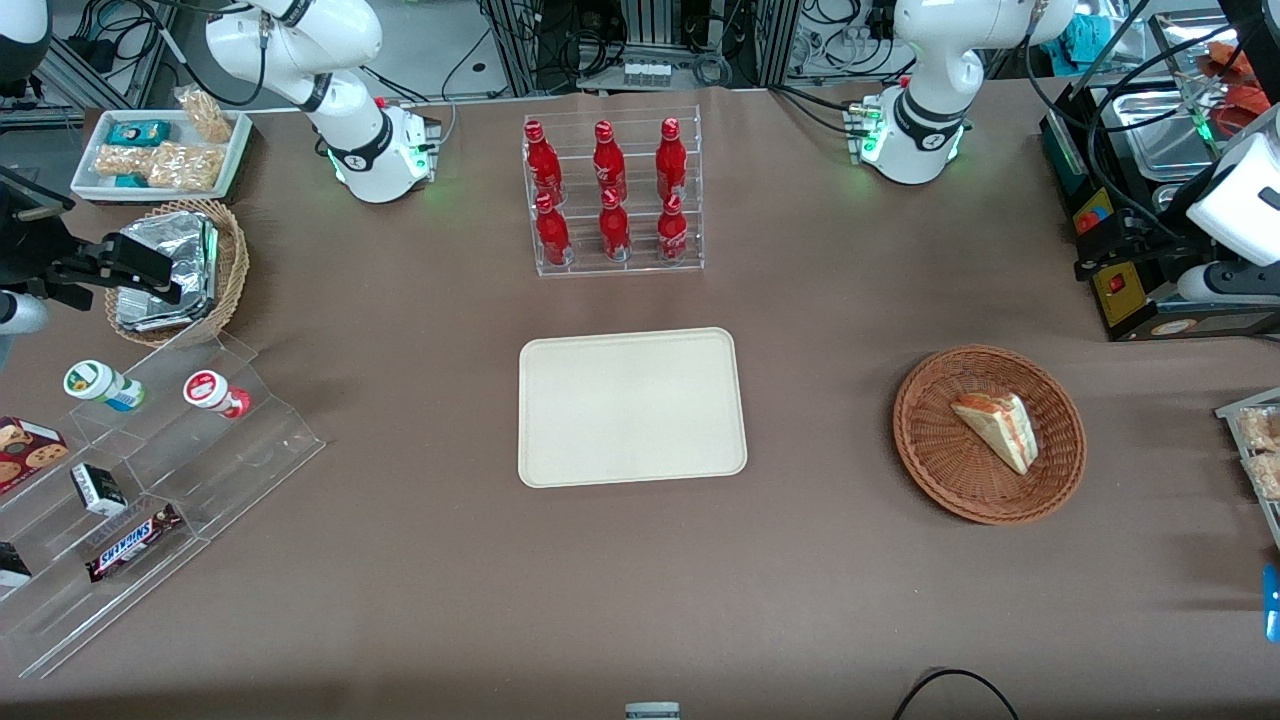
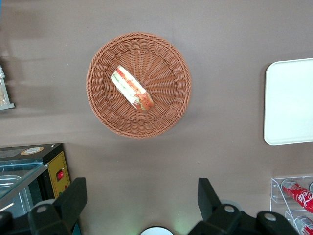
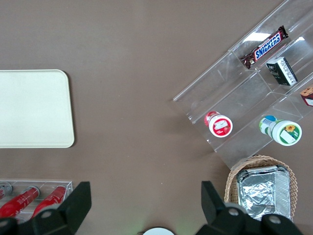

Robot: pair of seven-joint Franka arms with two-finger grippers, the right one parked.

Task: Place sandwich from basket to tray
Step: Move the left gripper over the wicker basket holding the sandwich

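A brown table (image 1: 800, 300) fronts a clutter of cables; on it one sandwich (image 1: 996, 429) lies in one reddish basket (image 1: 930, 450) toward the working arm's end, well apart from one bare cream tray (image 1: 630, 405); six red bottles (image 1: 608, 190) fill a clear rack; the gripper (image 2: 139, 200) hangs high above the table near the basket, fingers spread, holding nothing.

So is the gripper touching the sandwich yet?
Apart. In the left wrist view the open gripper hangs high over bare table, with the sandwich lying untouched in the basket.
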